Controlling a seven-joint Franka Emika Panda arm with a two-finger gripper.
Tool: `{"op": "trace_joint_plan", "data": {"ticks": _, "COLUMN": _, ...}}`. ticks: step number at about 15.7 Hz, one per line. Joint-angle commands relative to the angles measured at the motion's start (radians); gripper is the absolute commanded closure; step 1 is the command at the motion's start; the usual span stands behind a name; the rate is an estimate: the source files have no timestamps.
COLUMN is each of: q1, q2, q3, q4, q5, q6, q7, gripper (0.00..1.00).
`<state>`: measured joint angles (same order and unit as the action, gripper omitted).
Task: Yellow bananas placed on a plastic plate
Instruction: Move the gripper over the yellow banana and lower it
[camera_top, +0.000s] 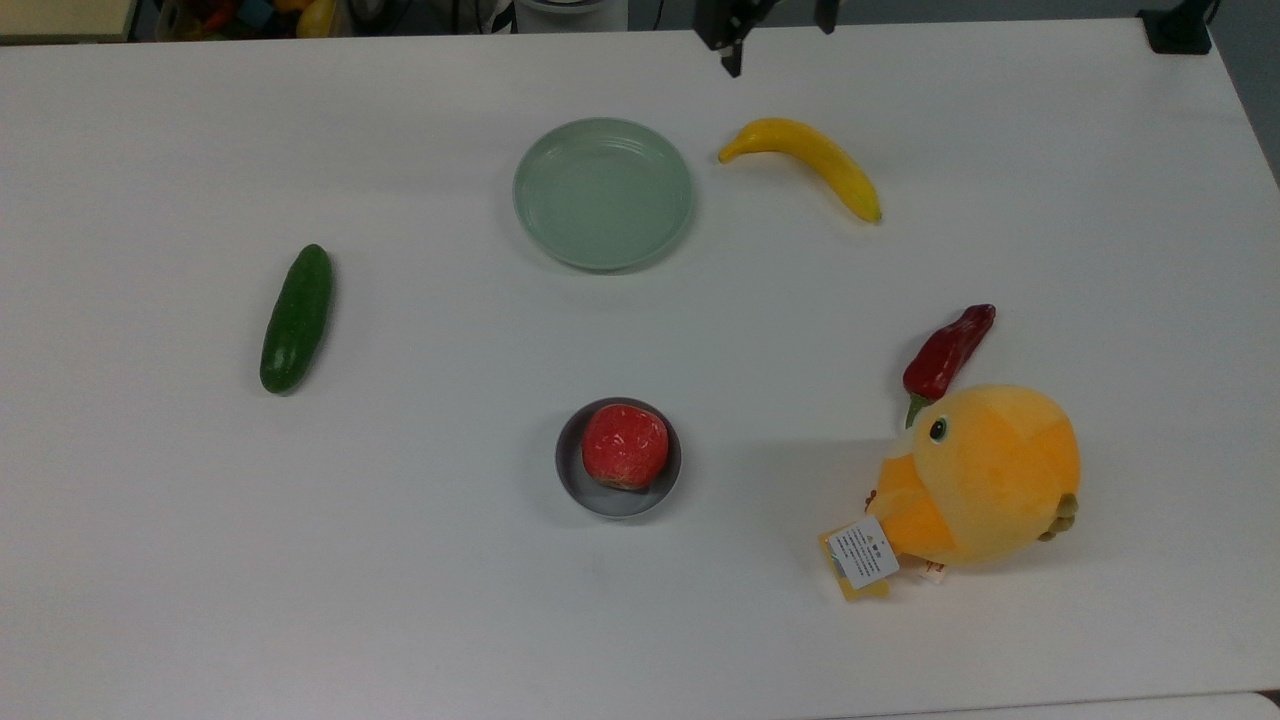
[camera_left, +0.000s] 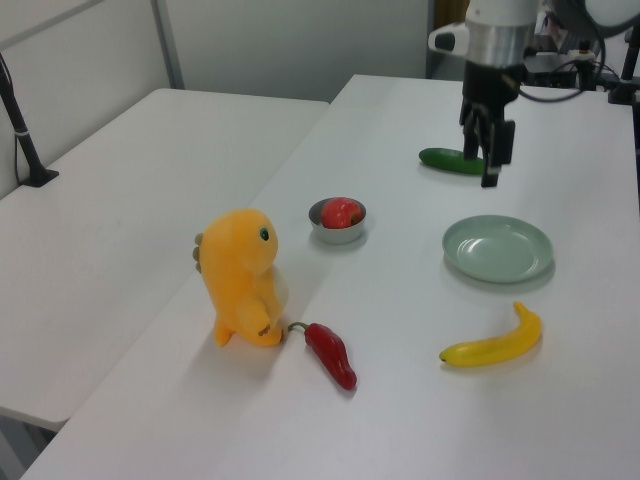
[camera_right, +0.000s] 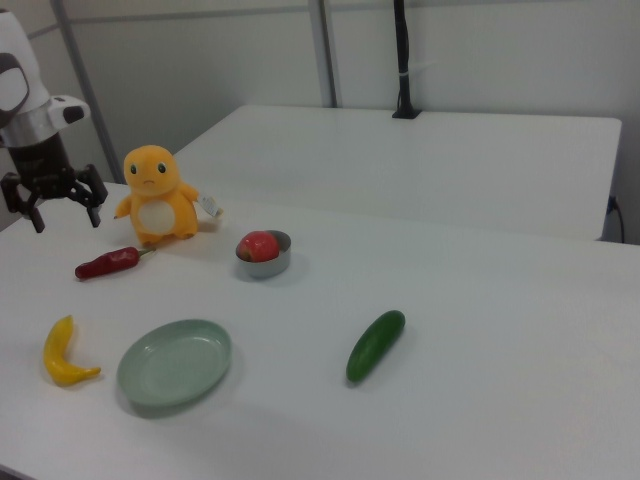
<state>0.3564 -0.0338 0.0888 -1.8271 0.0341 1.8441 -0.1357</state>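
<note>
The banana (camera_top: 805, 165) lies on the tabletop (camera_top: 400, 560) just beside the empty plate (camera_top: 602, 193). The gripper (camera_right: 56, 205) hangs above, fingers spread wide, empty. Likely light, rigid, smooth — grasp across the thick middle.

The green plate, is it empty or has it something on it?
Empty. The plate shows only its bare pale green inside, and the banana lies on the table beside it, apart.

text: none readable | white paper tag (camera_top: 864, 552) on round orange-yellow plush toy (camera_top: 985, 475) (print too small to read)
</note>
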Motion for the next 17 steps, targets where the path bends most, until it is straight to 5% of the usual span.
{"op": "trace_joint_plan", "data": {"ticks": 1, "q1": 0.068, "q2": 0.052, "q3": 0.000, "q4": -0.021, "q5": -0.025, "q6": 0.037, "q7": -0.030, "gripper": 0.00}}
{"op": "trace_joint_plan", "data": {"ticks": 17, "q1": 0.157, "q2": 0.258, "q3": 0.058, "q4": -0.136, "q5": -0.066, "q6": 0.127, "q7": 0.004, "gripper": 0.00}}
